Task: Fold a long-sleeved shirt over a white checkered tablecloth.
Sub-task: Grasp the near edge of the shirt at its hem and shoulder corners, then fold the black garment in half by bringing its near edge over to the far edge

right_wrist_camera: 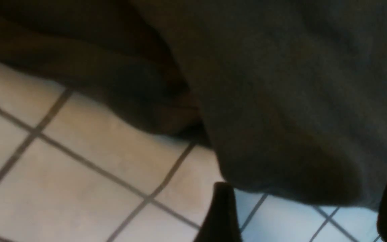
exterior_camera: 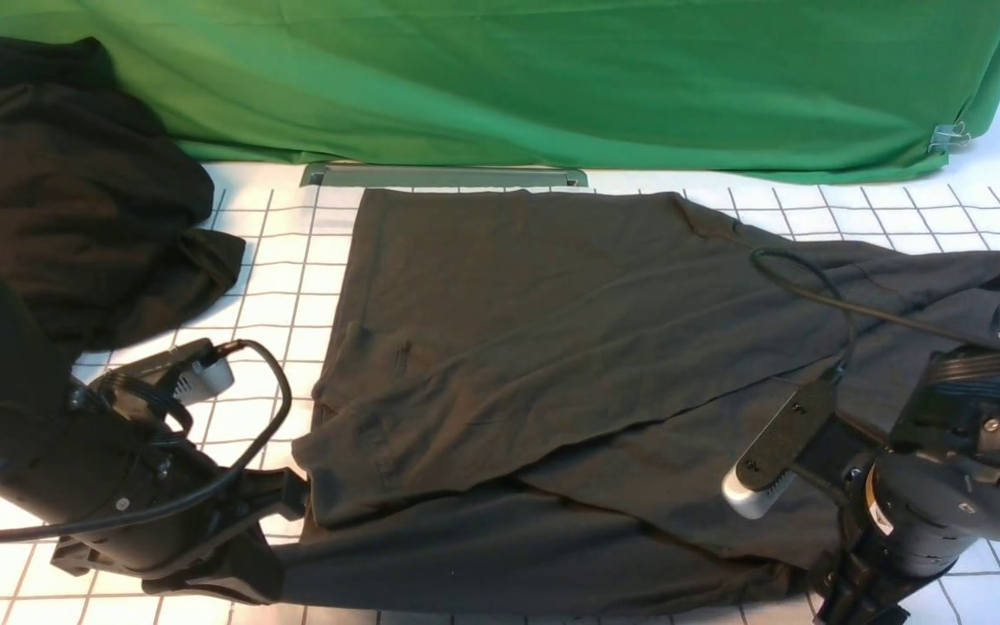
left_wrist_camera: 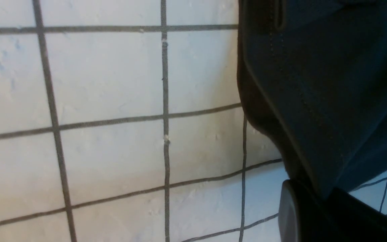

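Observation:
The long-sleeved shirt (exterior_camera: 569, 347) lies dark grey and partly folded across the white checkered tablecloth (exterior_camera: 292, 286), its neck label at the far right. My left gripper (exterior_camera: 290, 502) sits at the shirt's near left corner and is shut on its edge. In the left wrist view the cloth (left_wrist_camera: 314, 84) runs pinched into the closed jaws (left_wrist_camera: 328, 198). My right gripper (exterior_camera: 838, 595) hangs low at the shirt's near right edge. In the right wrist view its fingers (right_wrist_camera: 223, 215) stand wide apart, the gripper (right_wrist_camera: 307, 215) is open, and the shirt's hem (right_wrist_camera: 297, 117) lies just ahead with bare tablecloth (right_wrist_camera: 79, 174) between them.
A blacker heap of cloth (exterior_camera: 57, 174) lies at the back left. A green cloth (exterior_camera: 552, 78) hangs along the back, with a grey metal strip (exterior_camera: 444, 176) at its foot and a clip (exterior_camera: 947, 134) at its right corner. Black cables loop off both wrists.

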Robot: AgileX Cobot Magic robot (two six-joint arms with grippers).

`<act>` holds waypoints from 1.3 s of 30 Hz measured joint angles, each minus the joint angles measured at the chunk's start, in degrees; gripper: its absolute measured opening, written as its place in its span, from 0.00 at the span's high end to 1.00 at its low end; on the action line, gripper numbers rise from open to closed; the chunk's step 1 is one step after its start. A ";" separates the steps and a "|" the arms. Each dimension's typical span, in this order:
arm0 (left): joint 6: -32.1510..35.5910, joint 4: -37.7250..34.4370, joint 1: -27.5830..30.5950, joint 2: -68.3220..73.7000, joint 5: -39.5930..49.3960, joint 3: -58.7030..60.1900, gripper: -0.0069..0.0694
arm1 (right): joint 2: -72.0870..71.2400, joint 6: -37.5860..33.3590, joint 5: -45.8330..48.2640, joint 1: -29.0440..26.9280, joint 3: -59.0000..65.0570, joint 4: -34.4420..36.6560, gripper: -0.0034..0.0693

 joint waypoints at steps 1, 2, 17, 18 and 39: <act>0.06 0.00 0.00 0.00 0.00 0.00 0.89 | 0.25 0.00 0.00 0.00 0.00 -0.35 0.23; 0.06 0.00 0.00 0.00 0.06 0.00 0.89 | 0.51 0.00 -0.06 0.00 0.00 -0.63 0.26; 0.33 0.04 0.00 -0.06 2.83 -0.05 0.89 | 1.02 1.40 -2.15 0.00 0.11 -0.87 0.91; 0.42 0.06 0.00 -0.11 3.66 -0.10 0.89 | 0.96 1.34 -1.60 0.00 0.11 -0.22 0.93; 0.37 0.66 0.00 -12.81 17.39 -0.10 0.89 | -14.98 -4.68 17.87 0.04 3.12 17.08 0.94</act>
